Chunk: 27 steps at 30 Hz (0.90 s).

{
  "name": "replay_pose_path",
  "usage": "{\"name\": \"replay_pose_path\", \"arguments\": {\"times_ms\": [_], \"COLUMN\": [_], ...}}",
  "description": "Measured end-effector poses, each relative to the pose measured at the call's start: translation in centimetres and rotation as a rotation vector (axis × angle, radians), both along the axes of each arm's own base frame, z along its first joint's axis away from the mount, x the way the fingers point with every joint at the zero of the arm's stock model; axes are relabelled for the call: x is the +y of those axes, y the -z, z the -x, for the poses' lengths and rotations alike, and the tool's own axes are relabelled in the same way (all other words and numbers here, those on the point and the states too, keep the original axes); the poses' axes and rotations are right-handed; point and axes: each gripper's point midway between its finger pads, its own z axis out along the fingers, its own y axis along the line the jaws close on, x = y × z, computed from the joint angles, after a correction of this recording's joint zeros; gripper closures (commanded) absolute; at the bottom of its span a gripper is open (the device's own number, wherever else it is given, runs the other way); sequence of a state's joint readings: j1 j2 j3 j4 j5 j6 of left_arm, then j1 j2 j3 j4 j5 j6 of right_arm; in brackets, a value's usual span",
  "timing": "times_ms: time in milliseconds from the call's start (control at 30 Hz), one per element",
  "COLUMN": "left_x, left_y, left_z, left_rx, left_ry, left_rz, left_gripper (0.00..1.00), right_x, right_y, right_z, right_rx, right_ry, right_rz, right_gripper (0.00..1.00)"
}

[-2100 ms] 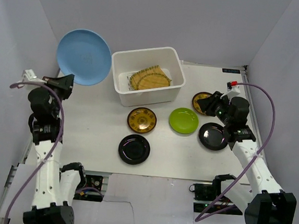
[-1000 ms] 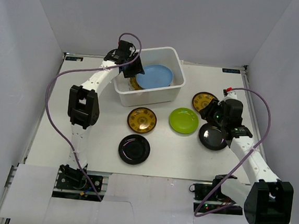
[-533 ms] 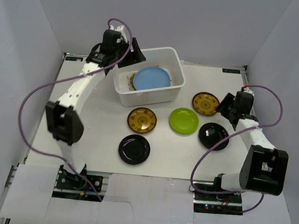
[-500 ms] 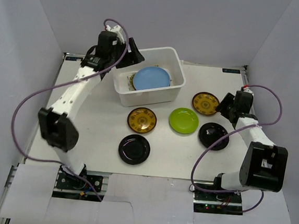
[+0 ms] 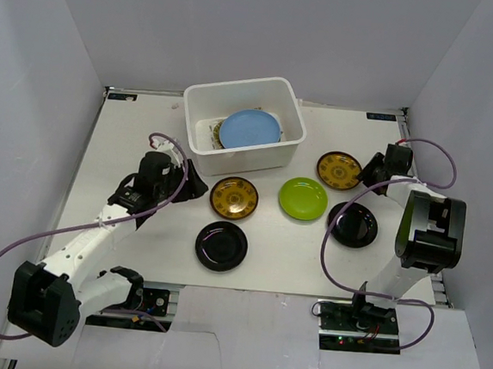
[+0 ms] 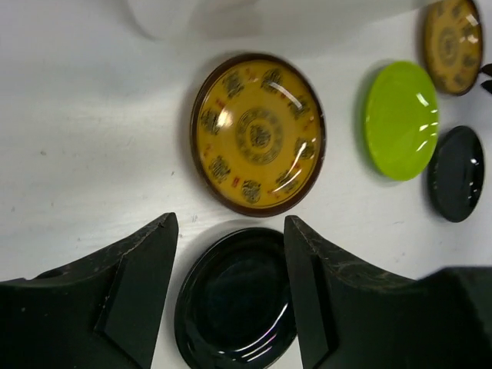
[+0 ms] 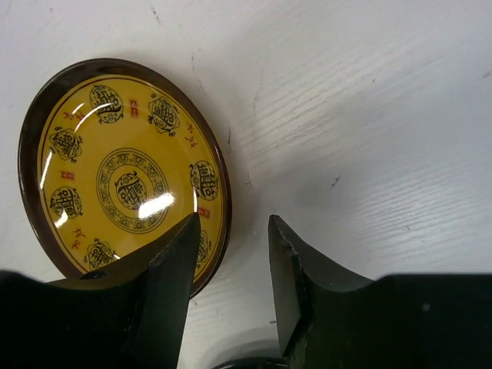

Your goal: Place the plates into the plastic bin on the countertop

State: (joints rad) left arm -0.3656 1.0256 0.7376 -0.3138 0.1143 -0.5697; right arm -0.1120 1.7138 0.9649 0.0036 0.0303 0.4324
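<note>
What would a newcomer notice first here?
The white rectangular plastic bin at far centre, a light blue round plate inside. In front, on the off-white countertop, the lime green round plate glows brightest. The open left gripper hovers by the left gold-patterned plate, the open right gripper by the right gold-patterned plate.

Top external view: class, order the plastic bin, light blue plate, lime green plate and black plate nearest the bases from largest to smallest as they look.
1. plastic bin
2. light blue plate
3. lime green plate and black plate nearest the bases: these look about alike, so they are not ranked apart.
</note>
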Motion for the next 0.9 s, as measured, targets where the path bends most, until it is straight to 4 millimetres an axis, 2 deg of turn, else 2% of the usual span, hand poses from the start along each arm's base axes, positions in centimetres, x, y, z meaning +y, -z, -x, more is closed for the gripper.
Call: {"name": "replay_pose_path", "arguments": {"times_ms": [33, 100, 133, 200, 300, 333, 367, 433, 467, 567, 633, 667, 733, 767, 900], "left_x": [0.2, 0.2, 0.0, -0.4, -1.0, -1.1, -1.3, -1.6, -1.7, -1.8, -1.7, -1.7, -1.5, -1.5, -1.7], "left_y": [2.1, 3.3, 3.4, 3.2, 3.2, 3.5, 3.8, 4.8, 5.5, 8.0, 9.4, 9.9, 10.5, 10.7, 11.5], "left_z": [0.4, 0.4, 0.1, -0.7, -1.9, -2.3, -2.6, -3.3, -3.5, -3.8, -3.6, -3.5, -3.2, -3.2, -3.4], "left_rx": [0.054, 0.093, 0.092, 0.073, 0.055, 0.054, 0.057, 0.069, 0.081, 0.136, 0.168, 0.181, 0.193, 0.196, 0.208], "left_ry": [-0.006, -0.013, -0.017, -0.023, -0.033, -0.036, -0.04, -0.046, -0.049, -0.058, -0.062, -0.064, -0.067, -0.067, -0.063], "left_rz": [-0.018, -0.021, -0.013, 0.01, 0.037, 0.042, 0.046, 0.051, 0.051, 0.04, 0.028, 0.024, 0.017, 0.016, 0.015], "left_gripper": [0.33, 0.34, 0.35, 0.35, 0.35, 0.35, 0.35, 0.34, 0.34, 0.34, 0.34, 0.34, 0.34, 0.34, 0.33], "right_x": [0.1, 0.3, 0.5, 0.8, 1.1, 1.2, 1.1, 1.1, 1.0, 0.9, 1.0, 1.0, 1.2, 1.3, 1.8], "right_y": [0.4, 1.3, 1.6, 2.0, 1.6, 1.3, 1.1, 0.9, 0.8, 1.1, 1.7, 1.7, 2.0, 2.2, 1.2], "right_z": [-0.1, -0.2, -0.3, -0.6, -1.2, -1.5, -1.7, -2.0, -2.2, -2.8, -3.0, -3.1, -3.1, -3.1, -3.6], "right_rx": [0.006, 0.014, 0.016, 0.015, -0.014, -0.031, -0.043, -0.058, -0.062, -0.068, -0.062, -0.066, -0.063, -0.059, -0.092], "right_ry": [0.001, -0.004, -0.005, -0.007, -0.005, -0.006, -0.005, -0.003, -0.004, -0.009, -0.017, -0.021, -0.03, -0.031, -0.033], "right_rz": [-0.01, -0.032, -0.045, -0.065, -0.093, -0.1, -0.105, -0.122, -0.132, -0.155, -0.167, -0.17, -0.183, -0.191, -0.227], "right_gripper": [0.56, 0.64, 0.66, 0.78, 0.82, 0.82, 0.74, 0.64, 0.54, 0.48, 0.55, 0.67, 0.78, 0.92, 0.92]}}
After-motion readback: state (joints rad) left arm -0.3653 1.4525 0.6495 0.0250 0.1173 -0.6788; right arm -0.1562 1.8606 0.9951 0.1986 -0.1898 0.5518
